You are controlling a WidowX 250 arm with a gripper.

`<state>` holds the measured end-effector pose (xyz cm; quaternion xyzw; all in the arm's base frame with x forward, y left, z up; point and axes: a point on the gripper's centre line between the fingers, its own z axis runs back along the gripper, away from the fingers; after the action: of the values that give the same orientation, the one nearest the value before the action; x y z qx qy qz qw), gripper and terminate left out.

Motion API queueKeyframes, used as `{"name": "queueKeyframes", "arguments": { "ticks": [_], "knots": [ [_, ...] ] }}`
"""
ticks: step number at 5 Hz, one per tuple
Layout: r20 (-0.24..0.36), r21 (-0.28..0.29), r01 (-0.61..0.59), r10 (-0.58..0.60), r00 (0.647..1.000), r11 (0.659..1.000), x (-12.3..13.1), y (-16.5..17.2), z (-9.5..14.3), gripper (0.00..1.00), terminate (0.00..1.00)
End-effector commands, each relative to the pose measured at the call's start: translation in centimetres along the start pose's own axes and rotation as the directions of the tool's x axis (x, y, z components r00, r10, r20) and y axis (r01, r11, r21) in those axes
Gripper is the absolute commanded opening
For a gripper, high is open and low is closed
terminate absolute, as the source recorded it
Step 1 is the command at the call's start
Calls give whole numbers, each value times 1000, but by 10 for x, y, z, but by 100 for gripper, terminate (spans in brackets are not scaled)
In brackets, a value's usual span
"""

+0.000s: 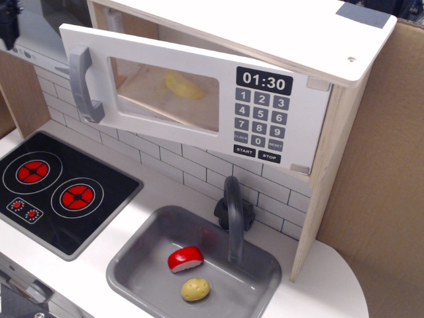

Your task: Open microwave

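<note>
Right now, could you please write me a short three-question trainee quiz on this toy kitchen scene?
1. True or false: the microwave door is ajar.
2. How many toy foods lie in the sink?
3. What touches the door handle? A) the gripper B) nothing C) the faucet

Key:
1. True; its handle side stands out from the cabinet.
2. Two: a red piece and a potato.
3. B.

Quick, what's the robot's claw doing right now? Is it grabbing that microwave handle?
Gripper: only a dark sliver shows at the top left edge, so open or closed cannot be told. It is clear of the microwave handle, holding nothing visible.
</note>
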<state>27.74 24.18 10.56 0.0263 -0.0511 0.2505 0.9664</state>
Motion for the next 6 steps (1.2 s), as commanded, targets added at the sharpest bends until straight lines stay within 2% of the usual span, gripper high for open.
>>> {"name": "queueKeyframes", "arguments": {
  "ticks": [1, 2, 3, 4, 5, 6],
  "knots": [
    [59, -3, 60, -60, 996, 998, 1, -36, 14, 100, 0],
    [68, 15, 127, -128, 990, 992, -6, -55, 5, 100, 0],
    [62, 58, 237, -240, 969, 970, -25, -53, 1, 100, 0],
    [27, 100, 335, -339, 940, 937, -50, -43, -4, 100, 0],
    [-24, 110, 432, -432, 901, 895, -88, -35, -6, 100, 0],
    [-68, 98, 491, -486, 871, 866, -127, -40, -4, 100, 0]
  ]
}}
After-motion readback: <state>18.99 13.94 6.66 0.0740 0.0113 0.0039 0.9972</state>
